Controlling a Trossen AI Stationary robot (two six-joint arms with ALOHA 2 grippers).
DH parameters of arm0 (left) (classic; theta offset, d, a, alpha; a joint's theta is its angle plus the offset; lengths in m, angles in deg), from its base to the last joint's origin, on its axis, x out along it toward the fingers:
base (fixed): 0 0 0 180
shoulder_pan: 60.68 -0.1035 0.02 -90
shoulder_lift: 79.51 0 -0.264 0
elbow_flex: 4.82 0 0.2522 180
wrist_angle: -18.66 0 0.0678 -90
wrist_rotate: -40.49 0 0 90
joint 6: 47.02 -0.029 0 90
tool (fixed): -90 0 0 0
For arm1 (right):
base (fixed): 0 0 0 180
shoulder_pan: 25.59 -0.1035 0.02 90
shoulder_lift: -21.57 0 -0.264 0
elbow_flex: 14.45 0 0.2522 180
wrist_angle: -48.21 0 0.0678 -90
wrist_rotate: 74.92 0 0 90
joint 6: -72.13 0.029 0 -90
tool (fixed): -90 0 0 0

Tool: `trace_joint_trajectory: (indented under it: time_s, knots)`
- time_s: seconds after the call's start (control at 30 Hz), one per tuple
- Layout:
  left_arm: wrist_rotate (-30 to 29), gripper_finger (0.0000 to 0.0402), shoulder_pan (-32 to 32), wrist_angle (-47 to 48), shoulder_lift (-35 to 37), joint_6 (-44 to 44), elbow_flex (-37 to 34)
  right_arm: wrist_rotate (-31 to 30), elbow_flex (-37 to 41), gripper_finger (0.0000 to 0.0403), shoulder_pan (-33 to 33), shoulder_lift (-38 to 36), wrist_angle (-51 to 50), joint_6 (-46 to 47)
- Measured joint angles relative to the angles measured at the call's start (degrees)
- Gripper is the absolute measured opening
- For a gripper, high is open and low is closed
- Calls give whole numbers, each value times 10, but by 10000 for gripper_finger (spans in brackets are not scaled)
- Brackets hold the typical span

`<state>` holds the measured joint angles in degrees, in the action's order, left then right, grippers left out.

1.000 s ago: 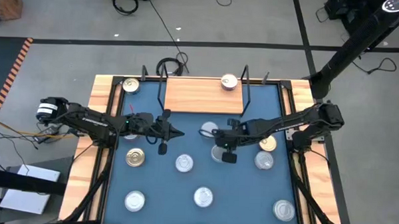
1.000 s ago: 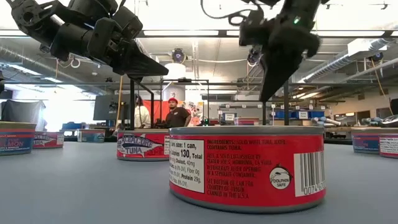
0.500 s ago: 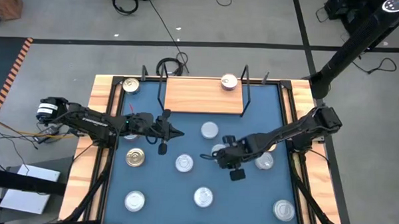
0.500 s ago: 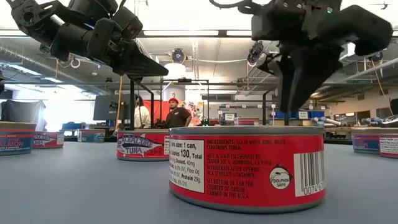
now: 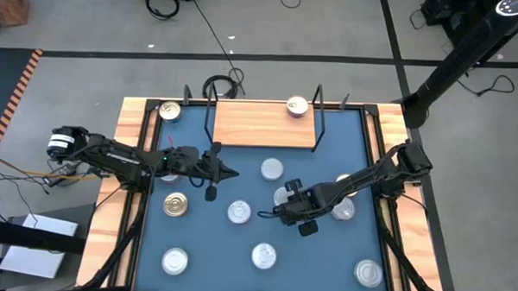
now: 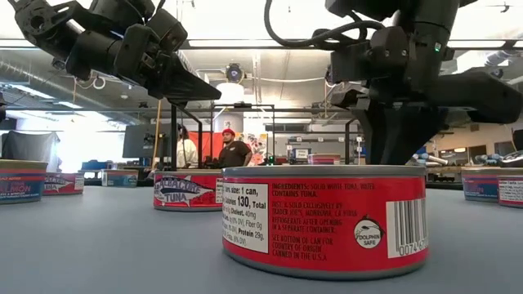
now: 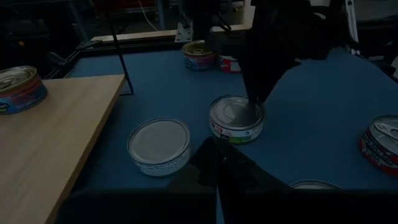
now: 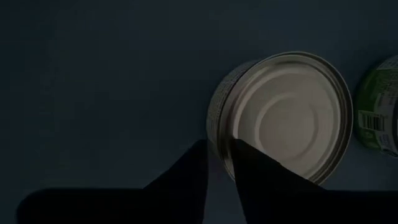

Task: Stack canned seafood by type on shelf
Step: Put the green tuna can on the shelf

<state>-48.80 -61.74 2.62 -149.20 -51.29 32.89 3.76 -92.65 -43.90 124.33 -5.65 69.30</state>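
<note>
We are lowering our right gripper (image 8: 217,165), fingers slightly parted, astride a silver-lidded tin's (image 8: 283,115) rim to grip it, our left gripper (image 5: 226,171), closed and empty, waiting at nine o'clock.

red tin (image 6: 324,222) "CONTAINS: TUNA", "DOLPHIN SAFE", farther tin (image 6: 187,191) "TUNA"

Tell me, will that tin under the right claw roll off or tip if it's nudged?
Probably neither: the tin sits flat on its base, wider than tall, so it should slide rather than roll. Its smooth metal lid may be slippery for the right gripper. It looks rigid.
</note>
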Motion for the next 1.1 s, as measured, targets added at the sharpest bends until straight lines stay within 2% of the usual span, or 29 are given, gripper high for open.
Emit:
trace_joint_trajectory:
  time_s: [0.3,0.57,0.87,1.1]
  knots:
    - [0,1,0,0,0,0,0,-13,0,8,0,1,4,-17]
    - [0,1,0,-3,0,0,0,13,-10,4,6,-8,-7,-12]
    - [0,1,0,-3,0,0,0,87,-11,3,40,-49,0,44]
    - [0,1,0,-3,0,0,0,173,-12,3,86,-74,18,129]
